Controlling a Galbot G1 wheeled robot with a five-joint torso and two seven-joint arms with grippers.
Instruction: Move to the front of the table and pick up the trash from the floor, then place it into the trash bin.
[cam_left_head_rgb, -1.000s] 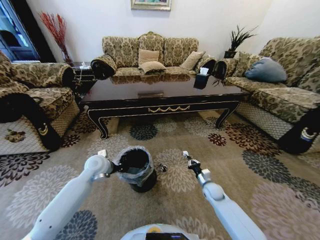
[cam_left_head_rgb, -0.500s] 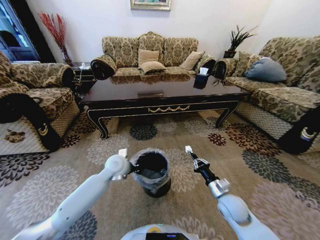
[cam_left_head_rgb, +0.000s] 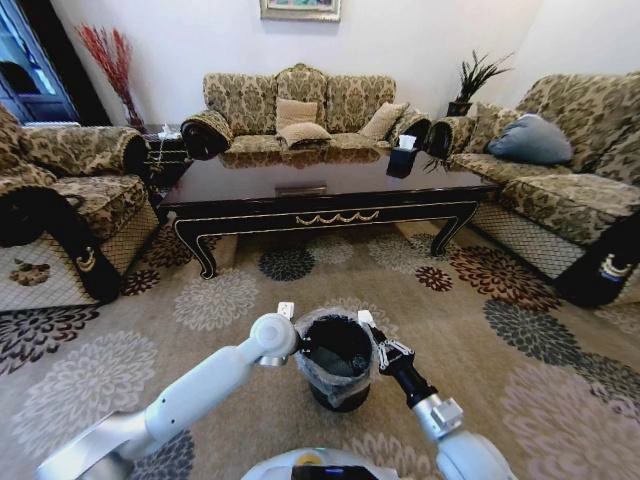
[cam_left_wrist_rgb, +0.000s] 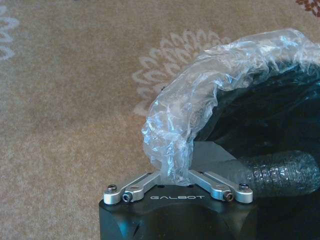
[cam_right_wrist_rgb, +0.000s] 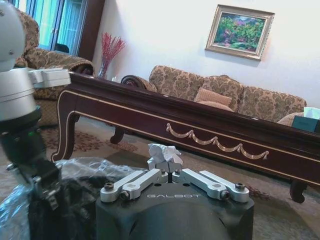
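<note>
- Head view looks down at the trash bin (cam_left_head_rgb: 338, 372), which stands on the floor (cam_left_head_rgb: 520, 380) in front of the table (cam_left_head_rgb: 325, 200), between the two arms and near the robot's own base.
- Left gripper (cam_left_head_rgb: 296, 347) sits at the bin's left rim; in the left wrist view its jaws are closed on the rim (cam_left_wrist_rgb: 176, 165), with the clear liner bag (cam_left_wrist_rgb: 200, 95) bunched between them.
- Right gripper (cam_left_head_rgb: 372, 340) is at the right side of the rim, just above the bin's mouth.
- In the right wrist view a crumpled white tissue (cam_right_wrist_rgb: 164, 156) is pinched between the right jaws, which are clamped together on it.
- Step in hand, by my reading: the deposit. One piece of trash is already off the carpet and has been brought to the bin while the other arm steadies it.
- Next move calls for getting the tissue fully over the dark opening, clear of the folded plastic, before the right jaws part.
- Risk, as I judge it: a light tissue could cling to a finger or catch on the crinkled bag edge and fall outside.
</note>
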